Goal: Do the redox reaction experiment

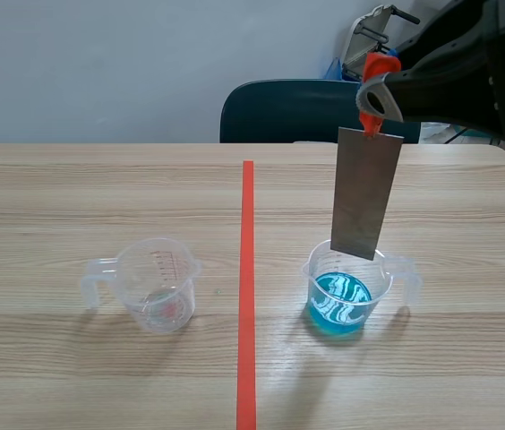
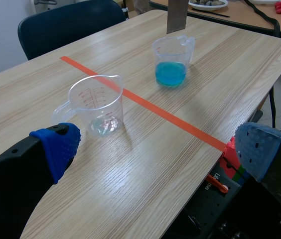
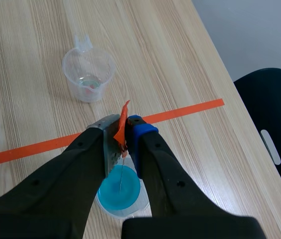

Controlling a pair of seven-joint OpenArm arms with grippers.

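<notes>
We see the right pincer [image 1: 374, 107] raised over the right half of the pale wood-grain tabletop [image 1: 73, 197], clenched on the top end of a flat grey rectangular metal strip [image 1: 366, 193]. A scrap of orange-red tape [image 1: 378, 64] at that end pokes out between the fingers. The strip hangs nearly upright, leaning slightly. Its lower edge sits over the mouth of a clear plastic measuring cup with a handle [image 1: 387, 285], about level with the rim. In the left wrist view that edge appears just above the rim and out of the bright blue liquid [image 1: 340, 303] that fills the bottom of the cup. From the right wrist view we look straight down the thin edge of the strip onto the blue surface directly under the fingers. A long orange-red tape line [image 1: 247, 287] runs across the middle of the tabletop, and the blue-filled cup stands to the right of it. On the left of the line, well apart from the first cup, stands a second clear plastic measuring cup with red graduation marks [image 1: 157, 285]. It is upright, with its handle pointing away from the line. The left pincer [image 2: 158, 147] is raised well above the near side of the tabletop, released. Its two blue dotted pads [image 2: 58, 147] are spread wide with nothing between them, and the second cup is just ahead of it. Beyond the far edge of the tabletop we make out a dark blue chair [image 1: 288, 112].
</notes>
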